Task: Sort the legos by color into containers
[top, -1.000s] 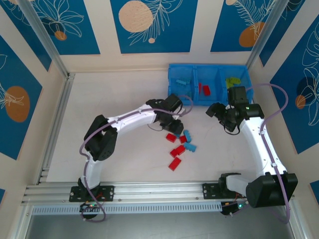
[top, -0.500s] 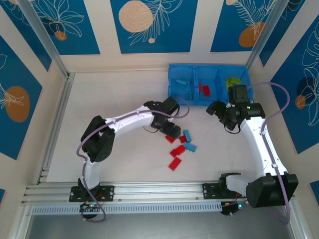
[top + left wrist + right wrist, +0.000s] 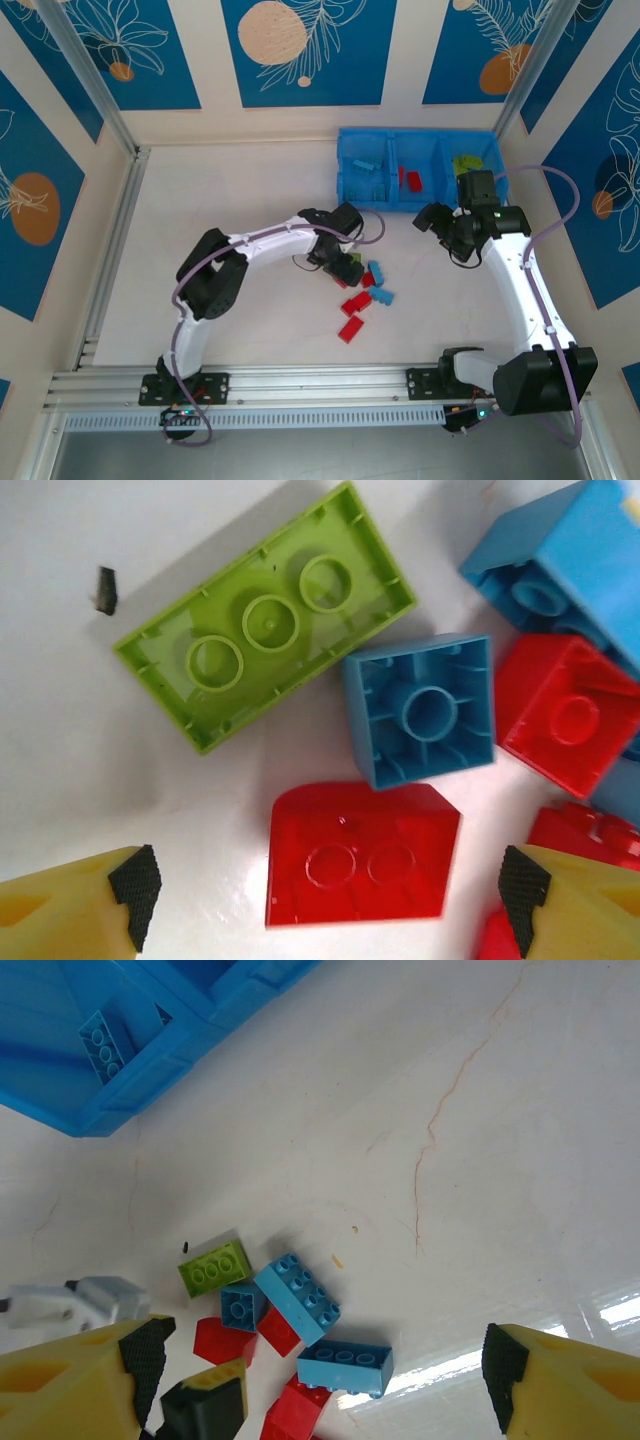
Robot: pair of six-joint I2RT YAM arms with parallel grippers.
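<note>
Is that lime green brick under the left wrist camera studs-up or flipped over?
Flipped over. The lime green brick lies hollow side up: three round tubes inside a thin rim wall show, and no studs.

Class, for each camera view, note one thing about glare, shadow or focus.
Top external: even light, blue tray free of glare; left wrist: lime green brick sharp, soft shadow beside it; right wrist: bright glare on the table, lower right.
</note>
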